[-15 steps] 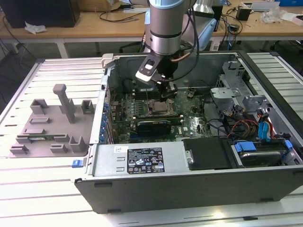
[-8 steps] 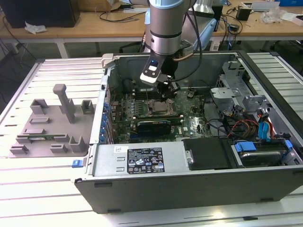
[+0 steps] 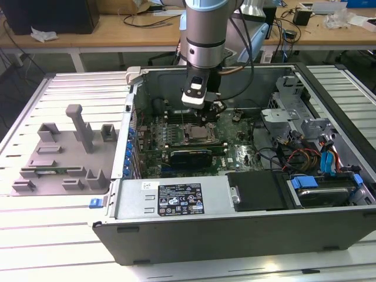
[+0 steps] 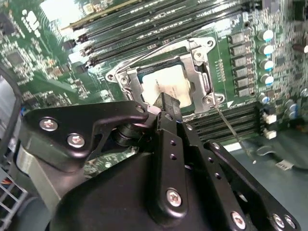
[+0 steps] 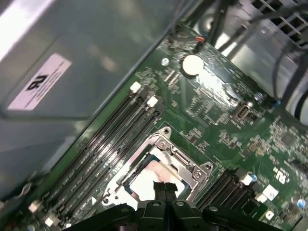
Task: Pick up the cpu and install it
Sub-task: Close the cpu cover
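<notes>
Presently we are finding the cpu [image 3: 200, 134] [image 4: 163, 82] [image 5: 147, 177] lying flat inside the socket frame [image 3: 212, 137] [image 4: 206, 72] [image 5: 185, 161], its pale metal top facing up and the frame's metal rim running around it on all sides.

We are observing the gripper [image 3: 203, 122] [image 4: 166, 102] [image 5: 164, 186] hanging directly over the socket frame, above the cpu's face. In the first wrist view its two fingers [image 5: 158, 187] are pressing together with only a thin seam between them, and they are gripping nothing. Whether the tips are touching the cpu or hovering just clear of it, we are unable to tell (the tips are covering that spot in both wrist views).

We are noting a thin metal lever [image 4: 234, 134] angling away from one corner of the socket frame. Rows of memory slots [image 4: 144, 29] [image 5: 108, 142] are running just beside the socket frame on the green motherboard [image 4: 38, 57] [image 5: 231, 137]. A round coin battery [image 5: 192, 63] is sitting on that board, well apart from the socket frame. In the exterior view a long black card [image 3: 191, 157] is lying just beside the socket frame, on the side nearer the camera, and the open computer case [image 3: 176, 235] is enclosing the socket frame and everything around it.
</notes>
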You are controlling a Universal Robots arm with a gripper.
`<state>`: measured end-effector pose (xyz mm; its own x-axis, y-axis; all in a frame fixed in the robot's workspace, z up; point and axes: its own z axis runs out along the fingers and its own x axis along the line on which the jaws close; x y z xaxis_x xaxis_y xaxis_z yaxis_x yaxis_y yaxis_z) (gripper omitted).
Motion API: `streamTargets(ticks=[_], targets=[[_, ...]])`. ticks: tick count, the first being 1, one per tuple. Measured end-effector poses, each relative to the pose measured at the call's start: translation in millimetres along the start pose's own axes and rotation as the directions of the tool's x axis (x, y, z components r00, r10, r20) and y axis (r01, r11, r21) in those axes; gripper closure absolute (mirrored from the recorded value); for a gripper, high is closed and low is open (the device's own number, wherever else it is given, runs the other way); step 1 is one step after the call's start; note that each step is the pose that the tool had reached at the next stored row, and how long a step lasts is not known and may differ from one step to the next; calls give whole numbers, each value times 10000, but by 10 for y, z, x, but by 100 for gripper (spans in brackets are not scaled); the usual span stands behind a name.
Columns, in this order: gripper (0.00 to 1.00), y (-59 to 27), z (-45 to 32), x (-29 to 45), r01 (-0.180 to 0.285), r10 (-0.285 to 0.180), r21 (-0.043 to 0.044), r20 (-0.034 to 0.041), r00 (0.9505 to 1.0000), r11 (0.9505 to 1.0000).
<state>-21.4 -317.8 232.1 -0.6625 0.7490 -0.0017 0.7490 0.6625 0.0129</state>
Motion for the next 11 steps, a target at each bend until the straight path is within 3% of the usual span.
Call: streamTargets(ticks=[4,5,7,11], targets=[[89,0,0,0,833,-833,-2,-11,9965,9965],[89,0,0,0,1186,-1186,-2,-15,9929,9929],[89,0,0,0,1864,-1864,-6,-24,9825,9825],[89,0,0,0,2953,-2953,-11,-37,9554,9554]])
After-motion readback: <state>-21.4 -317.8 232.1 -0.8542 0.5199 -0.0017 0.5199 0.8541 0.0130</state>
